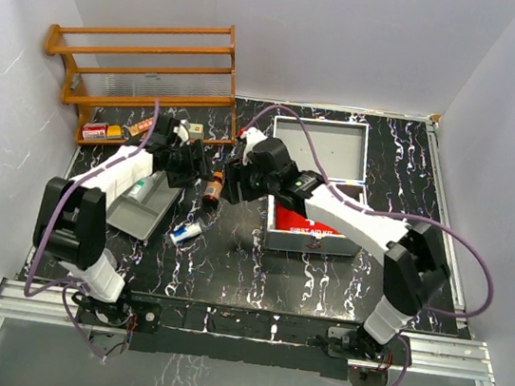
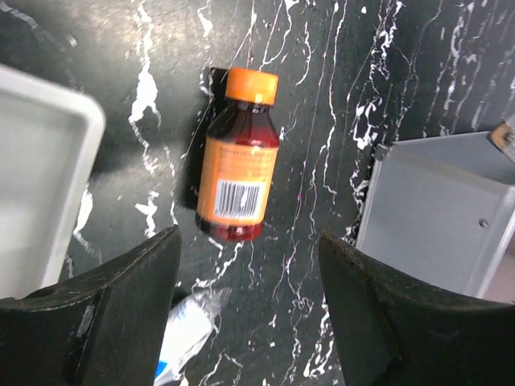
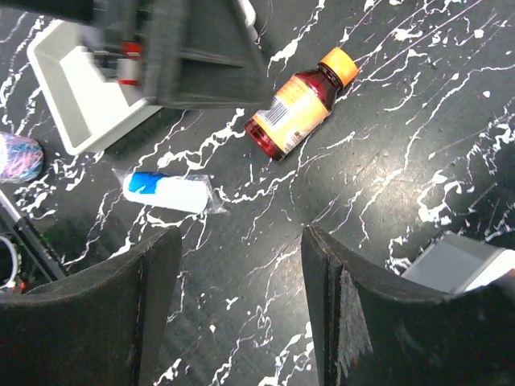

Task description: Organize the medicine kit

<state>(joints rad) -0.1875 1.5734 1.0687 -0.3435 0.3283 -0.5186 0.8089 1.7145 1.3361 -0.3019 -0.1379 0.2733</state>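
From above, the silver metal medicine kit (image 1: 326,150) lay open right of centre, its red panel reading FIRST AID. Left wrist: the left gripper (image 2: 249,305) gaped empty over an orange-capped, barcoded amber bottle (image 2: 239,161). Right wrist: the right gripper (image 3: 241,310) gaped empty above the black marbled table (image 3: 418,121).

Syrup bottle (image 2: 237,161), orange cap, lies flat just ahead of the left fingers (image 2: 105,314), centred on their gap. Grey tray (image 2: 40,177) sits left of it. Blue-white packet (image 3: 170,191) lies just ahead of the right fingers (image 3: 96,314).
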